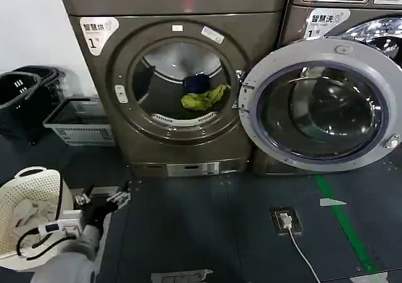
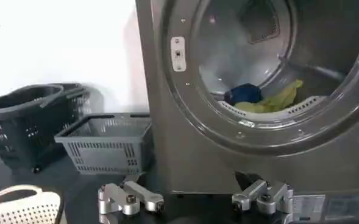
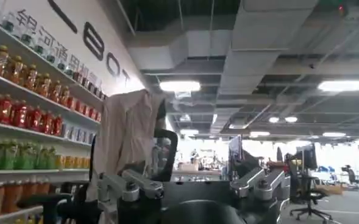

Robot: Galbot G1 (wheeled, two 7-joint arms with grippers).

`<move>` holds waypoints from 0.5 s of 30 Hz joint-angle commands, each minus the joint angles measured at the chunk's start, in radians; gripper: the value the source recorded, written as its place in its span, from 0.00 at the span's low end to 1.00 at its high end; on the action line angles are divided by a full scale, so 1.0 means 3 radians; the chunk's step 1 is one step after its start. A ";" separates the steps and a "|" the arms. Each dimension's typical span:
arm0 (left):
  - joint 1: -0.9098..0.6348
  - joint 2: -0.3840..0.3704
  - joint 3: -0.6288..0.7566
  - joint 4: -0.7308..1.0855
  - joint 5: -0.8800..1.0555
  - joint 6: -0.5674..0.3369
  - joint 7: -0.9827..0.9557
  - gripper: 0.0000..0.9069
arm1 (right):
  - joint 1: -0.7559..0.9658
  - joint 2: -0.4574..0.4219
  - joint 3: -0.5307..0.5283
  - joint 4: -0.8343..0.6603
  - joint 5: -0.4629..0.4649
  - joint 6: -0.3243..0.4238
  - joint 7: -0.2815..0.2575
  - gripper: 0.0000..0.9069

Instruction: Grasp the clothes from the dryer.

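Left end effector (image 1: 103, 199) open, above the floor — clothes (image 1: 202, 96) lay ahead and above at the dryer (image 1: 182, 76) drum's front lip; left arm nearer, right end effector (image 3: 194, 185) also open.

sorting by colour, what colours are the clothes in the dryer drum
The clothes are bright yellow-green and dark blue, clearest in the head view.

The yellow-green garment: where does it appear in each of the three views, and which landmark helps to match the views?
Head view: the yellow-green garment lies inside the dryer, low in the drum, just below the dark blue garment.
Left wrist view: it lies in the drum beside the dark blue garment, above the left gripper, whose fingers are open.
Right wrist view: not in it; this picture faces a room with shelves.
Shared landmark: the grey basket beside the dryer.
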 commanded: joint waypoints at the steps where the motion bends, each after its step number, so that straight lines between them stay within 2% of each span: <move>1: 0.0002 0.0000 0.0000 0.0002 0.0004 0.0163 0.0001 1.00 | -0.0006 0.0004 -0.0002 -0.0015 0.0006 0.0011 0.0018 1.00; 15: 0.0002 0.0004 -0.0001 -0.0002 0.0004 0.0163 0.0001 1.00 | -0.0007 0.0007 -0.0008 -0.0036 -0.0001 0.0018 0.0027 1.00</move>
